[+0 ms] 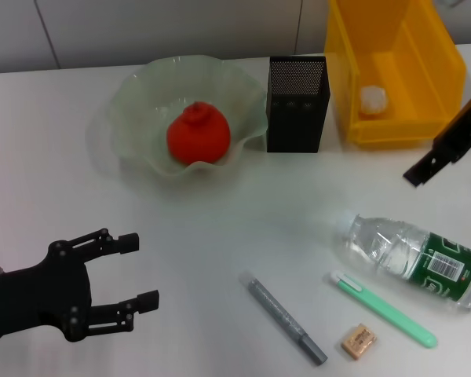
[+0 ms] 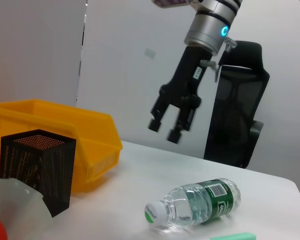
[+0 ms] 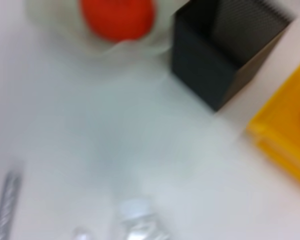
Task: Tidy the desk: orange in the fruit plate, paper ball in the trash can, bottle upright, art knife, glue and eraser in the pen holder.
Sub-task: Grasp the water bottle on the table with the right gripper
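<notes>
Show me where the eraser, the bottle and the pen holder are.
eraser (image 1: 359, 340), head view, middle of its top face.
bottle (image 1: 416, 258), head view, its lying body beside the green label.
pen holder (image 1: 297, 118), head view, front mesh wall.

clear plastic bottle (image 1: 412, 259), black mesh pen holder (image 1: 297, 104)

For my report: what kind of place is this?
Probably an office or lab: a white desk with a pen holder and eraser, and a black office chair behind by a plain wall.
</notes>
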Robot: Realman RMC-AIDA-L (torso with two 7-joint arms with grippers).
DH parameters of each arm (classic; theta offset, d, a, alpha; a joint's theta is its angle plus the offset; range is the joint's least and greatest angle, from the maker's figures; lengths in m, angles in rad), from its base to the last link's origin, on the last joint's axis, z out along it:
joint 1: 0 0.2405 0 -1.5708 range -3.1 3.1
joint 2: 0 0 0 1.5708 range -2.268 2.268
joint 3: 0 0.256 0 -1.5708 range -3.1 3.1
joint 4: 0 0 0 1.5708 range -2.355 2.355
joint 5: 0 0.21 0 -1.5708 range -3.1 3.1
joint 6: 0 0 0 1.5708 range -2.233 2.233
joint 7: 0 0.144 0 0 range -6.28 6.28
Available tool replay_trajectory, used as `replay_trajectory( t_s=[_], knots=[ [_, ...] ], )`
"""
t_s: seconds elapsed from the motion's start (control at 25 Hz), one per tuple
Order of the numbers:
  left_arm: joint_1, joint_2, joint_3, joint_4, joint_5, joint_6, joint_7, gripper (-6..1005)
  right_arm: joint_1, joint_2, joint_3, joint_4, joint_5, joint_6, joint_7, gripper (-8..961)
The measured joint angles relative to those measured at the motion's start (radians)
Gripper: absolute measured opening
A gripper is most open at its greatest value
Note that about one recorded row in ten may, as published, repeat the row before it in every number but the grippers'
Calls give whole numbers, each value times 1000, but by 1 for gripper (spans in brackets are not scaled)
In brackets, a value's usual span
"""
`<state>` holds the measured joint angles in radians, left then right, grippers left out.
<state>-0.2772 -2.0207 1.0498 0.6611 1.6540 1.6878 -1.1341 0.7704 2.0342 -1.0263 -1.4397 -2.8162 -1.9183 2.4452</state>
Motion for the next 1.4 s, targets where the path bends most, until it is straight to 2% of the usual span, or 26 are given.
replay_trajectory(
  t_s=[0.12, 0.32, 0.52, 0.64, 1.0, 1.4],
  knots=[
    [2, 1, -3, 0, 3, 1, 1, 855, 15, 10, -32, 39, -3, -26, -1, 805],
    [7, 0, -5, 0, 4, 1, 1, 854, 13, 37, -113, 96, -14, 12, -4, 805],
    [9, -3, -8, 0, 4, -1, 2, 854, 8, 43, -244, 142, -9, 52, -7, 806],
    [13, -6, -8, 0, 4, -5, 2, 854, 11, 43, -284, 149, -7, 53, -8, 806],
    [26, -7, -10, 0, 4, -3, -5, 854, 57, 41, -295, 227, -37, 7, 11, 806],
    [27, -8, -10, 0, 4, -6, 1, 855, 43, 47, -320, 247, -74, 33, 36, 807]
  ],
)
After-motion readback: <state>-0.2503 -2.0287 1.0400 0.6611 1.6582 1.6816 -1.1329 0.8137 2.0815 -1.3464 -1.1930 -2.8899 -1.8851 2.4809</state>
